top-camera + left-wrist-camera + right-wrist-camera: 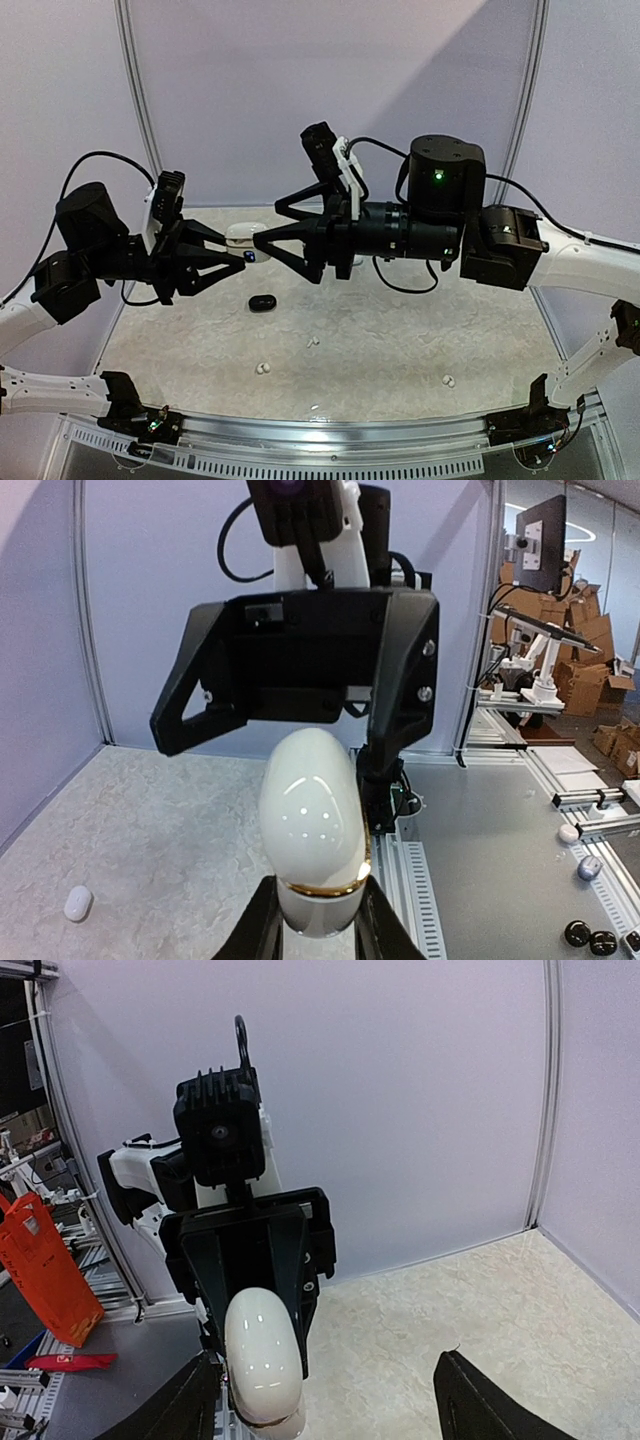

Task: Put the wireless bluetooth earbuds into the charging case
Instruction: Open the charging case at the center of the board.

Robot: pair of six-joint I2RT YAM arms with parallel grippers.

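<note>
The charging case [312,820] is a glossy white egg shape with a gold band. It hangs above the table, and my left gripper [318,898] is shut on its lower end. In the top view the charging case [243,237] sits between the two arms, level with my left gripper [236,258]. My right gripper [273,226] faces it from the right, open, with its fingers spread around the case's end. In the right wrist view the charging case [262,1360] is close to the left finger of my right gripper [330,1405]. White earbuds [263,368] [313,341] [447,380] lie on the table.
A small black oval object [262,302] lies on the table below the grippers. One white oval object lies toward the back of the table. Beyond the table's edge, small white [568,833] and black [575,932] pieces rest on a grey bench. Walls enclose the table.
</note>
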